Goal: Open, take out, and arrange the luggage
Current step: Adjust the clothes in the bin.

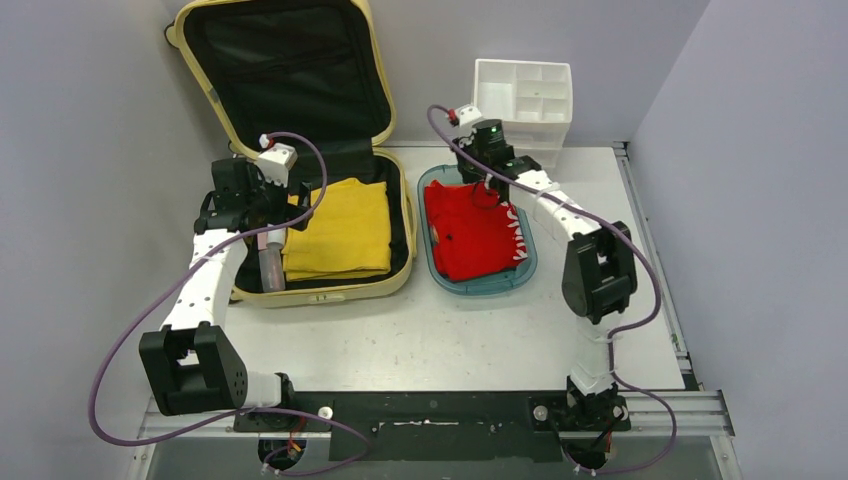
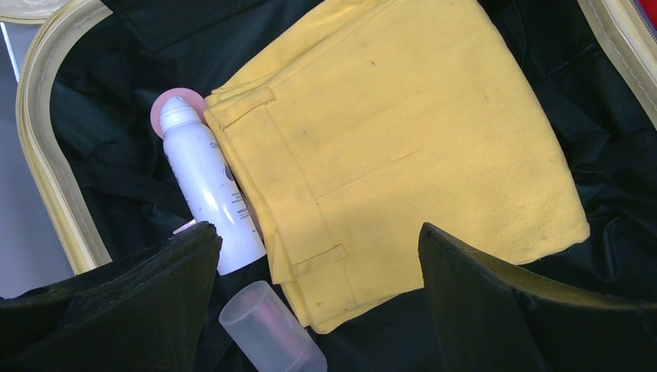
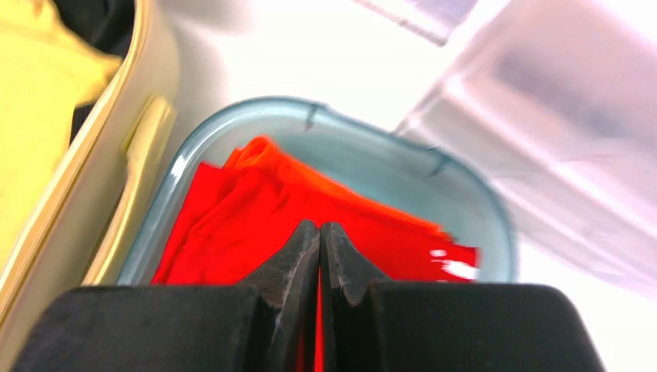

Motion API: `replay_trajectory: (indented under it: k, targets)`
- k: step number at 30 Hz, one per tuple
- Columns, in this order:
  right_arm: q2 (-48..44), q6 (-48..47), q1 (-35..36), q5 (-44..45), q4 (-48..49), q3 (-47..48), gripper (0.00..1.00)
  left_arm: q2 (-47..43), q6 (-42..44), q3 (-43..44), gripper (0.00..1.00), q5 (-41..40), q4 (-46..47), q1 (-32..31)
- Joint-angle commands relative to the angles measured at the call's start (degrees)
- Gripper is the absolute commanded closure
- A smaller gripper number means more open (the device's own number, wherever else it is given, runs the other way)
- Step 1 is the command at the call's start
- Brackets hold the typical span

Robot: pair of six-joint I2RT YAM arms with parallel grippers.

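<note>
The pale-yellow luggage (image 1: 330,290) lies open at the back left, its lid (image 1: 285,60) propped up against the wall. Inside on the black lining lie a folded yellow cloth (image 1: 338,230), a white bottle (image 2: 205,186) and a clear cap (image 2: 271,329). My left gripper (image 2: 318,232) hangs open over the left side of the case, above the cloth's near corner and the bottle, holding nothing. My right gripper (image 3: 320,225) is shut and empty, above the far end of a red cloth (image 1: 470,235) that lies in the teal tray (image 1: 530,265).
A white drawer organizer (image 1: 525,100) stands at the back, behind the tray. Grey walls close in the table on the left, back and right. The suitcase's side wall (image 3: 101,194) stands close beside the tray.
</note>
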Motion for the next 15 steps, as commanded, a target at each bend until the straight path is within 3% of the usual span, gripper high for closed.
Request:
replay_trajectory:
  k: [1,15]
  targets:
    - [-4.33,-1.49,-3.72,4.01,5.4,-1.88,1.0,-1.47,-0.68,0.08,0.03,1.93,2.66,0.12]
    - [4.94,-1.17,-6.73,6.52,5.92,-6.31,1.0,-1.97,-1.47,0.1,0.03,2.31,2.36,0.11]
